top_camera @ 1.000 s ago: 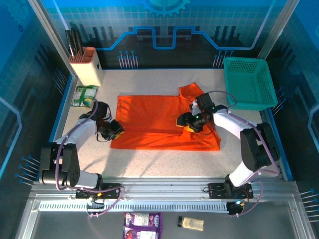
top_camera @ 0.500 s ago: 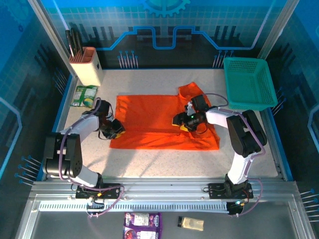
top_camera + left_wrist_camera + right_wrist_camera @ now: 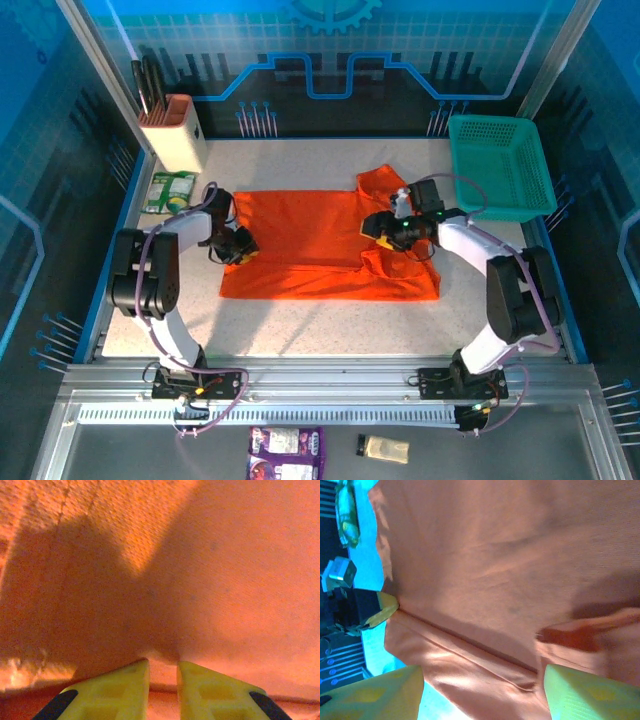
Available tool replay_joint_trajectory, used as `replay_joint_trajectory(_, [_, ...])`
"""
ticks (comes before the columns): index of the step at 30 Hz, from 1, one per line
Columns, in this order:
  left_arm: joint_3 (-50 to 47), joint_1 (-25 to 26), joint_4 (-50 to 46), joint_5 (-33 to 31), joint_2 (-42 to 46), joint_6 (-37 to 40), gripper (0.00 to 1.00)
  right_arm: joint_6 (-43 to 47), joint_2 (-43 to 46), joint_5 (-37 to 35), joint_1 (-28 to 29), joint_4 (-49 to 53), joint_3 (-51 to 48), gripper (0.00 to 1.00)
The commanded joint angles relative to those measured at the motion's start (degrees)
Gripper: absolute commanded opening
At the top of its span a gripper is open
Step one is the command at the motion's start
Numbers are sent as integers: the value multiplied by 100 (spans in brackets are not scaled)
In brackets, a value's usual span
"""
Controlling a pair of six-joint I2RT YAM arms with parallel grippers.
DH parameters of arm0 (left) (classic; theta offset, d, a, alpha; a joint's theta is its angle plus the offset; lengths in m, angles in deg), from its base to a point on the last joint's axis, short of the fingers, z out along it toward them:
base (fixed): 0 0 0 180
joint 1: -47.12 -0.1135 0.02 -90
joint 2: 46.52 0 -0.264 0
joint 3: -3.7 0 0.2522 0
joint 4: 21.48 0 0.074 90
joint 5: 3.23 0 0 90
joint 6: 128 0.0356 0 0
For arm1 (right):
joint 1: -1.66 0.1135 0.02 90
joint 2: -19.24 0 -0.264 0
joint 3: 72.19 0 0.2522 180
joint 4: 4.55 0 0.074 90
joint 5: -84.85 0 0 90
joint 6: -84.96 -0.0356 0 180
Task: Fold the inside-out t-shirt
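The inside-out t-shirt [image 3: 310, 250] is plain bright orange and lies spread flat across the middle of the table, with a fold line running along its near part. My left gripper [image 3: 239, 246] is at the shirt's left edge. In the left wrist view its yellow fingers [image 3: 125, 682] stand close together over the orange cloth [image 3: 200, 570], with nothing pinched between them. My right gripper [image 3: 386, 228] hovers over the shirt's right part, near the sleeve. In the right wrist view it [image 3: 481, 680] is open wide above the cloth [image 3: 495, 555], holding nothing.
A teal mesh basket [image 3: 500, 165] stands at the back right, close to the right arm. A knife block [image 3: 172, 130] and a green packet [image 3: 168, 190] sit at the back left. Bare table lies in front of the shirt.
The left gripper has slid a little farther back along the shirt's left edge, still part open. The right gripper has moved back and to the right over the shirt, still open.
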Motion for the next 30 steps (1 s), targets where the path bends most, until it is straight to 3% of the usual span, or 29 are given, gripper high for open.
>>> replay_joint_trajectory(1, [133,15,-72,-149,-225,164,22,266,20,-280,-376,620,-383,66])
replay_joint_trajectory(9, [-250,11,23,-291,-133,121,22,452,-254,-445,-1053,976,-969,65])
replay_joint_trajectory(18, [-1068,-33,154,-262,561,-78,22,371,491,-437,-1193,1142,-1724,65])
replay_joint_trajectory(24, [-1169,-33,-75,-336,1130,-47,22,560,892,-410,-1192,1556,-1586,65])
replay_joint_trajectory(30, [-293,-42,-406,-589,1145,338,24,800,1135,-119,-1189,1726,-826,65])
